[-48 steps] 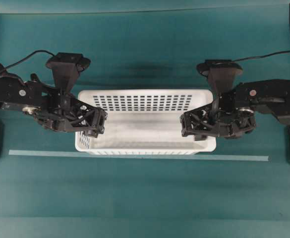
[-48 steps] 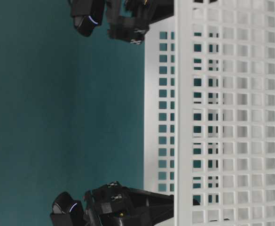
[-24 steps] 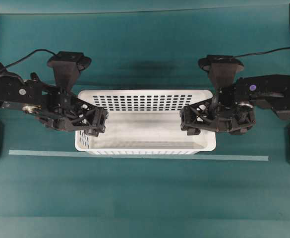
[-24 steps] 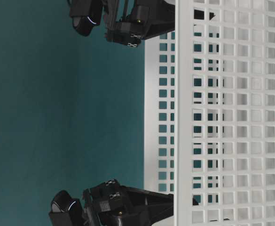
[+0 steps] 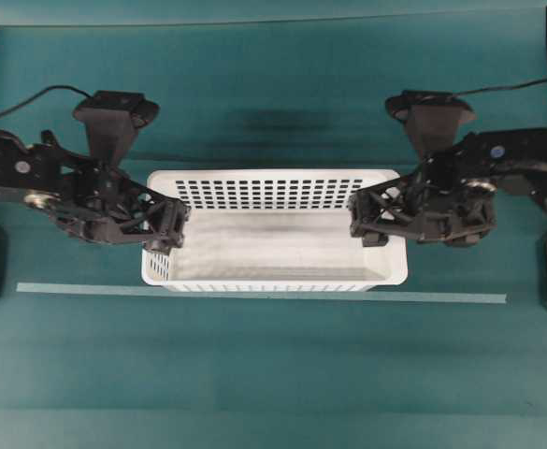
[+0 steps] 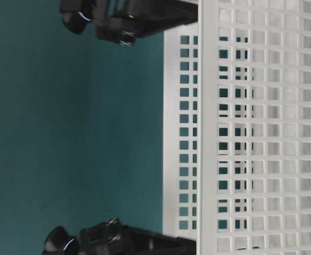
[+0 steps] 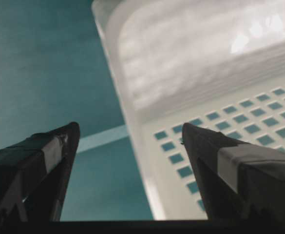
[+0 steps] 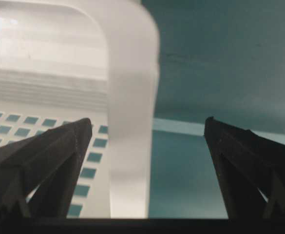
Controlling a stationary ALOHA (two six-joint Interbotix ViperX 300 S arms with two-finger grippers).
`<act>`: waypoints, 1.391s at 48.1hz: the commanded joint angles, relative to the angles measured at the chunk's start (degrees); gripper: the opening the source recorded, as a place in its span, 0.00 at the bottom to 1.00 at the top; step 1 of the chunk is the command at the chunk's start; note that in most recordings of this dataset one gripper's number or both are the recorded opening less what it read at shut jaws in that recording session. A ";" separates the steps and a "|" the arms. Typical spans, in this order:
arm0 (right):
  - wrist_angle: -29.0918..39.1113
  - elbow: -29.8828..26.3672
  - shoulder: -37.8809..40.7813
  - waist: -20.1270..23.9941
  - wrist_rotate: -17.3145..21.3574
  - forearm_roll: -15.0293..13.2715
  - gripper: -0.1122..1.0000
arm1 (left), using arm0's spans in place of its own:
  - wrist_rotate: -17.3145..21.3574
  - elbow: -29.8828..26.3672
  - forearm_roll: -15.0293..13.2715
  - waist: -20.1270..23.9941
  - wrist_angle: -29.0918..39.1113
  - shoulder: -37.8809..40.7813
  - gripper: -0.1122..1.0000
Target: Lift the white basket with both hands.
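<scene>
White basket (image 5: 275,229) sat on teal table (image 5: 273,374), long side just behind pale tape strip (image 5: 441,297). Left gripper (image 5: 172,227) over basket's left end, fingers spread wide, one either side of that wall's rim, nothing clamped. Right gripper (image 5: 367,219) same deal at basket's right end: fingers (image 8: 49,151) apart, straddling rim, not gripping. Basket floor bare.

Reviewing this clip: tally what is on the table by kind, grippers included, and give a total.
White basket: 1
Black grippers: 2, the left gripper and the right gripper, both open, each straddling an end rim of the basket
Pale tape strip on the teal table: 1
Total: 4
</scene>
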 commanded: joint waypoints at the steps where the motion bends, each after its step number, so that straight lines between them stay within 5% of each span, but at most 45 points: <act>1: 2.29 -2.02 -0.62 -0.26 0.26 0.88 0.94 | -0.09 -1.41 0.00 0.00 1.23 -1.58 0.91; 24: 8.96 -7.56 -6.42 -1.93 1.05 0.53 0.94 | 0.00 -7.73 0.00 -0.18 12.30 -10.20 0.91; 36: 6.94 -10.63 -10.63 -2.29 0.18 -3.16 0.94 | 1.49 -10.63 0.09 -0.18 12.57 -13.89 0.91; 51: -15.03 -7.21 -19.69 -2.46 -7.03 -13.97 0.93 | 15.73 -9.23 0.18 -0.18 1.49 -21.36 0.91; 59: -27.16 -2.20 -23.99 -2.55 -11.34 -16.52 0.91 | 23.55 -6.77 0.18 -0.44 -5.45 -25.31 0.91; 67: -32.08 1.76 -28.65 -2.29 -16.96 -17.75 0.91 | 34.28 -4.39 0.18 -1.23 -11.51 -29.27 0.91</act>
